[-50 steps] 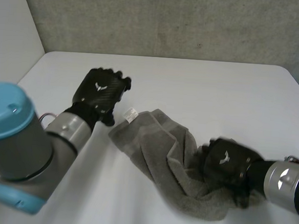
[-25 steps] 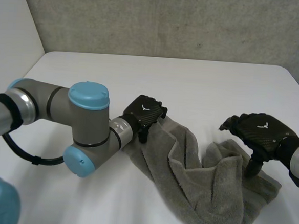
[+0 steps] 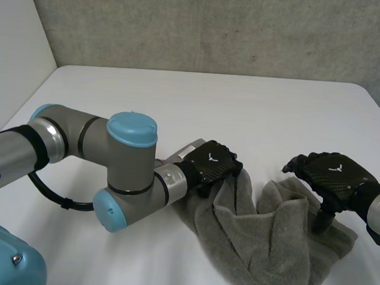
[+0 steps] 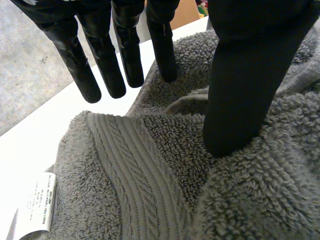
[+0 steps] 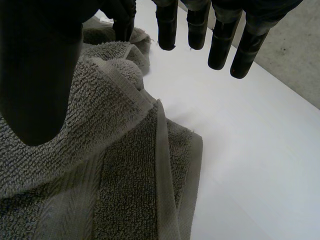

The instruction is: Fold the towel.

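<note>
Grey towel (image 3: pixel 267 246) lies bunched on the table (image 3: pixel 180 102). Left hand (image 3: pixel 211 167) at its left end: fingers straight, thumb pressing the pile. Right hand (image 3: pixel 331 173) over the right end: fingers straight, gripping nothing.

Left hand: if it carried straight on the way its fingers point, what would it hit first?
The crumpled grey terry towel. In the left wrist view, the straight fingers of the left hand point at its ribbed border just beyond their tips; the thumb seems pressed into the pile. The remaining gap is unclear.
</note>
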Controlling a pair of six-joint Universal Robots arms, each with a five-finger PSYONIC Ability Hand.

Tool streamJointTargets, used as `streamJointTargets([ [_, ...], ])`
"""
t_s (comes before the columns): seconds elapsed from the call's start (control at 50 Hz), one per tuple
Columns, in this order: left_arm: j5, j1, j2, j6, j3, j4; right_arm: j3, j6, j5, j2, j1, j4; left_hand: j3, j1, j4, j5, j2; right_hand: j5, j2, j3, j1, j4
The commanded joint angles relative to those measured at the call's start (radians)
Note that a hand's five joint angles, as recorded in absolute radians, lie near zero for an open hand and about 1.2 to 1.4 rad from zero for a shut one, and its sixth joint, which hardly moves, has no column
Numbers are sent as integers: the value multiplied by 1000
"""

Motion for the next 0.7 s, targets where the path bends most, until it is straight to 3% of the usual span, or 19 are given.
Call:
streamJointTargets([
  [0.02,-3,-14,-6,12,1,-1,11,-7,-4,0,4,1,141,140,141,141,141,-60,-73,-67,-57,-80],
  [0.16,-14,-12,-15,94,-9,-14,20,-10,-8,1,13,5,162,161,162,162,162,-60,-73,-67,-57,-80],
  [0.42,-212,31,46,308,-120,-51,32,-27,-21,44,15,-2,150,149,150,150,150,-29,-42,-37,-26,-49],
  [0.46,-212,38,60,312,-144,-51,28,-54,-9,107,16,-1,194,193,194,194,194,271,259,264,274,251],
  [0.48,-210,42,69,312,-166,-51,28,-54,-9,107,16,-1,287,286,287,287,287,273,261,266,276,253],
  [0.5,-210,42,69,312,-166,-51,20,-66,-6,130,18,2,288,287,288,288,288,529,516,522,532,509],
  [0.52,-209,42,78,312,-184,-51,20,-66,-6,130,18,2,416,415,416,416,416,531,519,524,535,511],
  [0.54,-209,42,78,312,-184,-51,9,-76,-1,142,16,7,417,416,417,417,417,810,798,803,814,790],
  [0.56,-209,42,90,312,-197,-51,-7,-79,2,148,21,11,577,576,577,577,577,1158,1146,1151,1161,1138],
  [0.62,-215,40,107,315,-203,-47,-66,-71,2,156,39,10,835,835,835,836,835,1161,1149,1154,1165,1142],
  [0.7,-223,46,126,315,-171,-11,-171,-45,12,158,68,-30,837,836,837,837,837,1161,1149,1154,1165,1142],
])
